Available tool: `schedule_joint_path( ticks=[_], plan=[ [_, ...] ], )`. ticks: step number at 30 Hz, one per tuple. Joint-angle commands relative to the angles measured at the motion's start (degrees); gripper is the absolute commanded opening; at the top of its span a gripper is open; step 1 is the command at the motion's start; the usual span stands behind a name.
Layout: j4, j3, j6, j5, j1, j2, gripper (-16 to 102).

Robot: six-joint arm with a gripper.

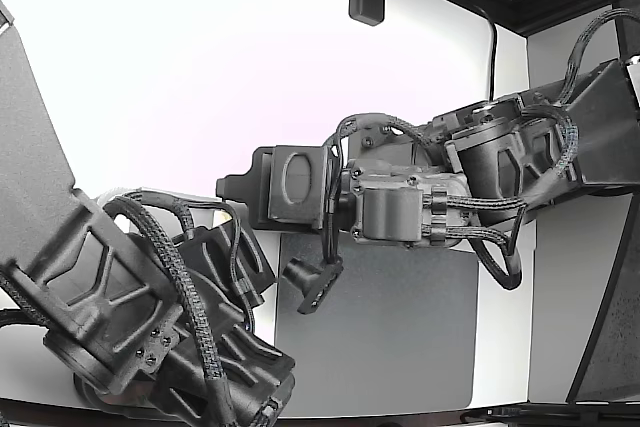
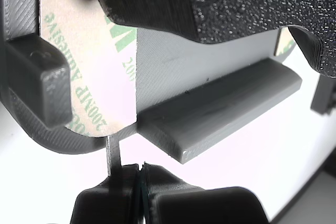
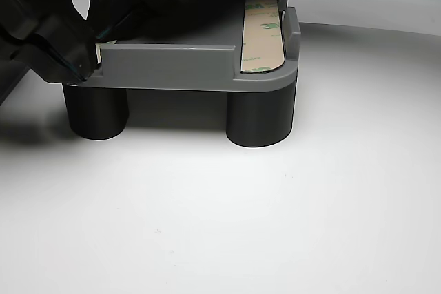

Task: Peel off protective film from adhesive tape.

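Fingers (image 2: 157,195) pinched on film tab (image 2: 113,153) at fixture (image 2: 220,111) edge.

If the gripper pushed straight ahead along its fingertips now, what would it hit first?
The gripper is pinched on a thin tab. Straight ahead lies the tape liner on the grey part; it would likely meet that edge first, though depth is unclear.

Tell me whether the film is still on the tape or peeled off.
Still on. The printed film lies flat on the grey part in the wrist view; only its tab sticks out, pinched by the gripper.
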Motion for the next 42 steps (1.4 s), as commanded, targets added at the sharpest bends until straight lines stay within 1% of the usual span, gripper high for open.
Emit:
schedule_joint_path(
  ticks=[1,42],
  plan=[
    [-0.4,-1.7,-0.1,0.0,-0.3,1.7,-11],
    [-0.9,-1.3,0.3,0.0,-0.3,2.2,-11]
  ],
)
